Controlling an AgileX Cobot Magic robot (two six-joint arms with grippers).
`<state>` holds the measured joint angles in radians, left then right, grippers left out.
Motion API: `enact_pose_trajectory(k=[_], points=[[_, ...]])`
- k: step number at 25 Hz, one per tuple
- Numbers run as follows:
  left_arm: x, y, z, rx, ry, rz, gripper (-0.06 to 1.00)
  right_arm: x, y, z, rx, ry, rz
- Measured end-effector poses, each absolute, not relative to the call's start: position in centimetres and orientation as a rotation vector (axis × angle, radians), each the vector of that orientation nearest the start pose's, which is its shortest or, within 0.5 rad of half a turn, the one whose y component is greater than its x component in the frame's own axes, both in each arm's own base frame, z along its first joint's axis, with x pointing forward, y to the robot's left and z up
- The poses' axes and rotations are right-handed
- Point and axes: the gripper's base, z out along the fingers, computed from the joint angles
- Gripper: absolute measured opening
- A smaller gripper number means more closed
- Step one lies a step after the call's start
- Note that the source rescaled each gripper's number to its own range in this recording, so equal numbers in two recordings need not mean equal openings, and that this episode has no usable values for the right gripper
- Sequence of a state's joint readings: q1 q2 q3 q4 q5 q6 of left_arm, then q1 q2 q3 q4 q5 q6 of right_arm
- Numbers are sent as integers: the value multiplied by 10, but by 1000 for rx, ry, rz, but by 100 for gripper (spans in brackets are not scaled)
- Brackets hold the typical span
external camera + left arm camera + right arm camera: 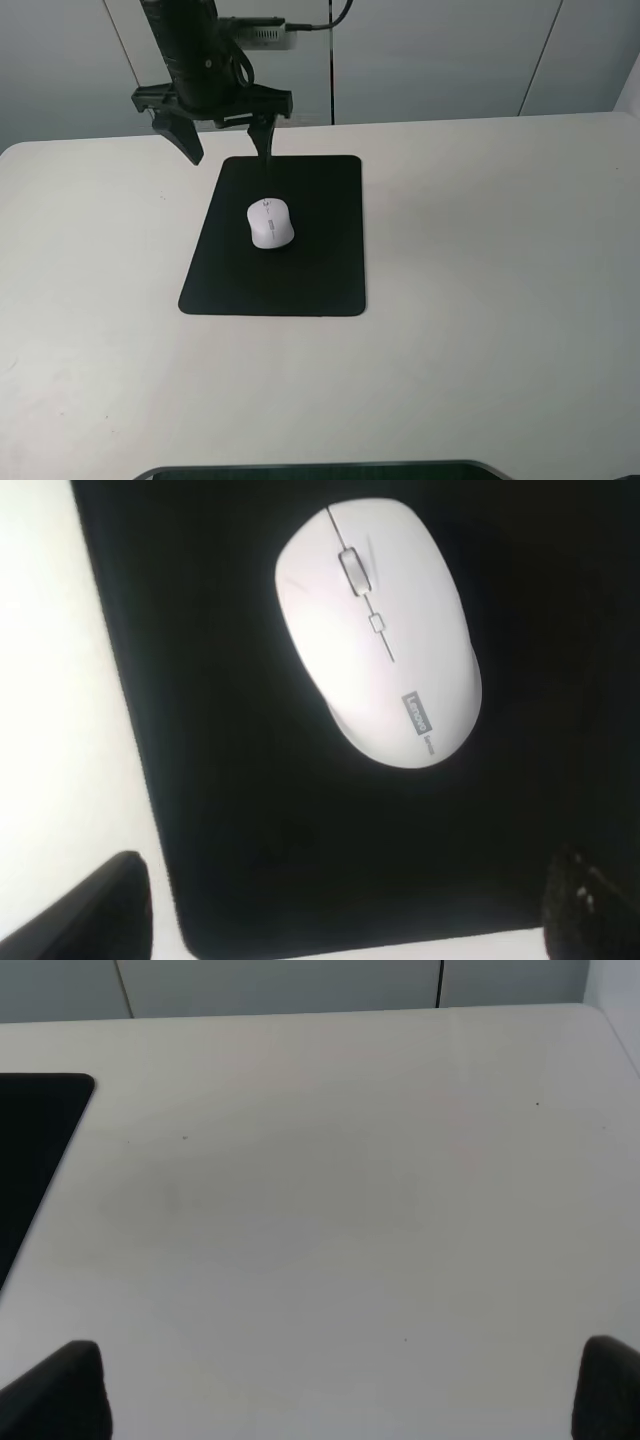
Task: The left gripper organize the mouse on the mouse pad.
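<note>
The white mouse [270, 223] lies on the black mouse pad [300, 280], slightly behind the pad's middle, with its scroll wheel toward the far side. My left gripper [228, 145] hangs above the pad's far edge, behind the mouse and clear of it. It is open, with its black fingers [190, 140] spread wide and nothing between them. The left wrist view looks down on the mouse [378, 630] resting on the pad [250, 830], with the left gripper [340, 920] apart from it. In the right wrist view my right gripper [330, 1400] is open over bare table, with a corner of the pad [35, 1130] in sight.
The pad lies on a white table [500, 250] that runs wide to the right and toward the front. A grey wall stands behind the table's far edge. A dark curved edge [320, 470] shows at the bottom of the exterior view.
</note>
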<state>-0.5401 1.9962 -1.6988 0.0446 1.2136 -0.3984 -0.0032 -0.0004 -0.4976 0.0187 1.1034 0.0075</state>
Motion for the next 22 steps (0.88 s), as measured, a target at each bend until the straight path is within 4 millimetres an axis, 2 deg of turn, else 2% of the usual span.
enact_pose_trajectory(k=[6, 11, 13, 17, 22], points=[[340, -198, 301, 326, 2836, -92, 100, -7, 2, 273, 10, 2089, 25], [313, -181, 355, 345, 2700, -158, 100, -7, 2, 273, 10, 2089, 25], [301, -174, 369, 347, 2665, -170, 100, -7, 2, 273, 10, 2089, 25], [272, -156, 383, 365, 2631, -166, 100, -7, 2, 273, 10, 2089, 25], [232, -128, 376, 384, 2645, -114, 100, -7, 2, 273, 10, 2089, 25]])
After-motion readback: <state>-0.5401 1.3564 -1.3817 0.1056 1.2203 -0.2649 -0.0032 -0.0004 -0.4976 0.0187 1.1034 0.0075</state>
